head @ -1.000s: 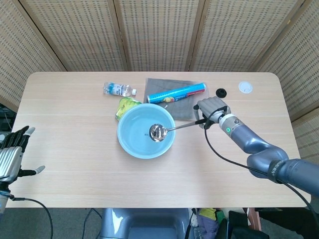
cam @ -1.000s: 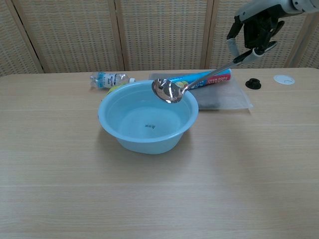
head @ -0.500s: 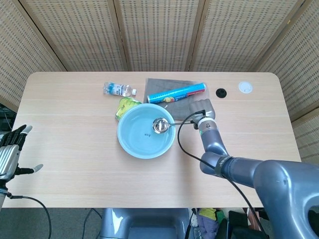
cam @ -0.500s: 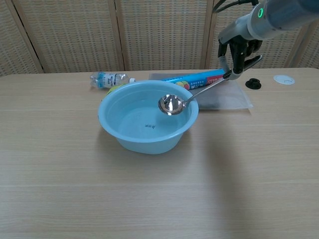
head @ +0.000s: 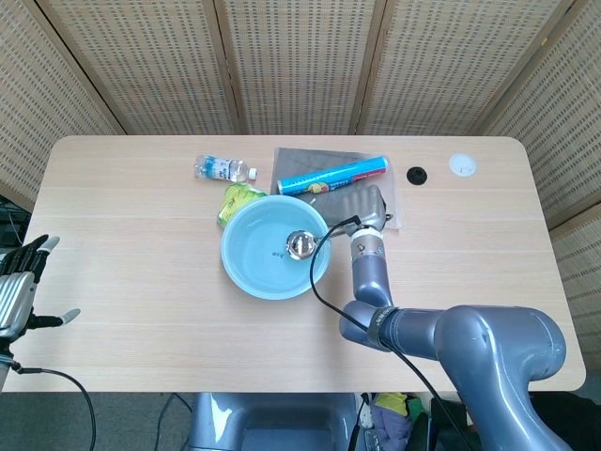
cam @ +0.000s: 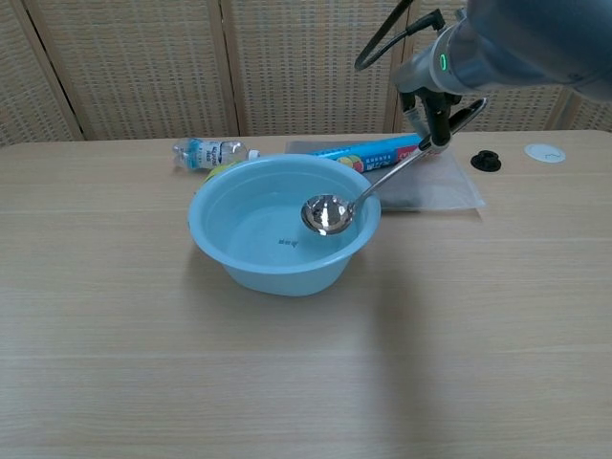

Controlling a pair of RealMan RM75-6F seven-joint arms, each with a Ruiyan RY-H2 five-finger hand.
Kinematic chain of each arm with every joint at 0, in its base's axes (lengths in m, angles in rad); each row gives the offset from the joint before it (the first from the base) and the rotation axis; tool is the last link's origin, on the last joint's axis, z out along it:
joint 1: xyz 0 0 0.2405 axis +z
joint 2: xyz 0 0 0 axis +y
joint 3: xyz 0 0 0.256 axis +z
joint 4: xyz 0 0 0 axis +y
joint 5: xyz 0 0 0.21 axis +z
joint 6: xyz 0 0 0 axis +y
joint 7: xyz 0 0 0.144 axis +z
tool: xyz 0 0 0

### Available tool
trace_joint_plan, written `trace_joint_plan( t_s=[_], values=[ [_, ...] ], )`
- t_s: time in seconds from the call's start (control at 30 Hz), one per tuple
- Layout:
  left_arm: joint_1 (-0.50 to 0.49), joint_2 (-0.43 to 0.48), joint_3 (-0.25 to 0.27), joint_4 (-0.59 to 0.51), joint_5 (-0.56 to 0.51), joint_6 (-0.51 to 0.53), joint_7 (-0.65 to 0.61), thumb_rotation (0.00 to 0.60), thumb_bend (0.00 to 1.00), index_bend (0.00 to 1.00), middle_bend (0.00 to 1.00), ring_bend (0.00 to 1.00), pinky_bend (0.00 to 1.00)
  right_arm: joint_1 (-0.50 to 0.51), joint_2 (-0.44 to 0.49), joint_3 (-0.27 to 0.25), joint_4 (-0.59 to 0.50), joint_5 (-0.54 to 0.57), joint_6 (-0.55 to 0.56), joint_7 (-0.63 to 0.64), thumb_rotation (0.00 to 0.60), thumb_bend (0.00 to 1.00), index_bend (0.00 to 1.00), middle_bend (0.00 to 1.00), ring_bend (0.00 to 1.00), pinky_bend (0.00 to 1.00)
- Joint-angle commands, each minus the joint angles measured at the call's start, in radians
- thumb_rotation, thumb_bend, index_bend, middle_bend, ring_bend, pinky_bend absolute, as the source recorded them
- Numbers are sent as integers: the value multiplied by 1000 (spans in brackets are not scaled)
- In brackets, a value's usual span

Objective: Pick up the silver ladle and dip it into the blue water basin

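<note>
The blue water basin (head: 254, 272) (cam: 229, 244) sits mid-table. The silver ladle (head: 301, 244) (cam: 327, 213) has its bowl low inside the basin on the right side, its handle slanting up over the rim. My right hand (head: 366, 209) (cam: 435, 113) grips the handle's end just right of the basin. At the far left edge of the head view my left hand (head: 21, 287) rests open off the table, holding nothing; the chest view does not show it.
Behind the basin lie a grey mat (head: 310, 160) with a blue foil roll (head: 333, 175) (cam: 382, 151), a small water bottle (head: 223, 169) (cam: 206, 152) and a yellow-green packet (head: 237, 199). A black cap (head: 416, 174) (cam: 486, 160) and white disc (head: 461, 164) (cam: 545, 151) sit at the back right.
My right hand has moved left and down toward the basin, lowering the ladle's bowl from above the rim to inside the basin. The left hand has barely moved.
</note>
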Motion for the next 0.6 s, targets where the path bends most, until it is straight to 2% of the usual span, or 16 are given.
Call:
trace_joint_plan(
  t_s=[0.03, 0.2, 0.37, 0.53, 0.6],
  values=[
    [-2, 0, 0, 2, -4, -3, 0, 600, 0, 0, 0, 0, 0, -10, -28, 52, -1, 3, 37, -56, 600, 1000, 906, 958, 950, 1000],
    [-5, 3, -3, 5, -11, -7, -9, 600, 0, 0, 0, 0, 0, -4, -78, 113, 22, -18, 95, -158, 600, 1000, 906, 958, 949, 1000],
    [-6, 6, -2, 7, -12, -13, -19, 600, 0, 0, 0, 0, 0, -16, -127, 147, 62, -56, 132, -227, 600, 1000, 906, 958, 950, 1000],
    [-8, 10, -4, 12, -15, -19, -30, 600, 0, 0, 0, 0, 0, -35, -167, 164, 100, -100, 153, -293, 600, 1000, 906, 958, 949, 1000],
    [-9, 11, -5, 15, -19, -22, -36, 600, 0, 0, 0, 0, 0, -42, -186, 154, 114, -122, 158, -345, 600, 1000, 906, 958, 949, 1000]
  ],
)
